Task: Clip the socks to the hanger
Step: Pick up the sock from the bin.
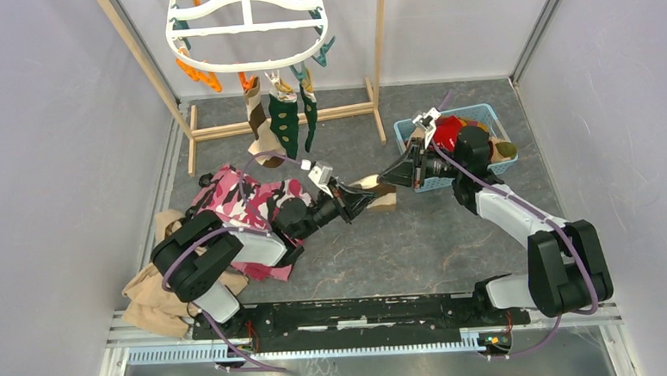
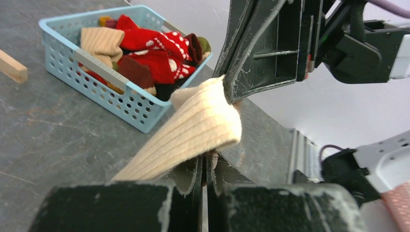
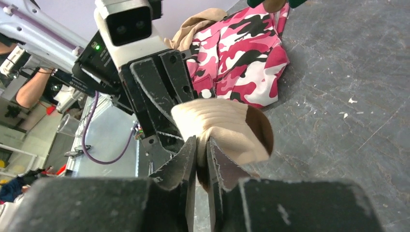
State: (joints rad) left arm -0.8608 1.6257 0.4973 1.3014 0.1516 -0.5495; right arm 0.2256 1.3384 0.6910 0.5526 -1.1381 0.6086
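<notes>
Hanger (image 1: 244, 29) hangs over the far edge of the worktop, left of middle. Beige sock (image 2: 193, 130) is held above mid-worktop between the arms. It is a ribbed knit that looks light and limp and folds over itself. We judge the cuff edge, held flat, the best place for a clip to bite. Left gripper (image 2: 205, 166): jaws clenched on one end. Right gripper (image 3: 200, 145): jaws a slit apart, pinching the other end. More socks (image 2: 154, 50) sit in the blue basket (image 1: 468, 109) near the far right corner.
</notes>
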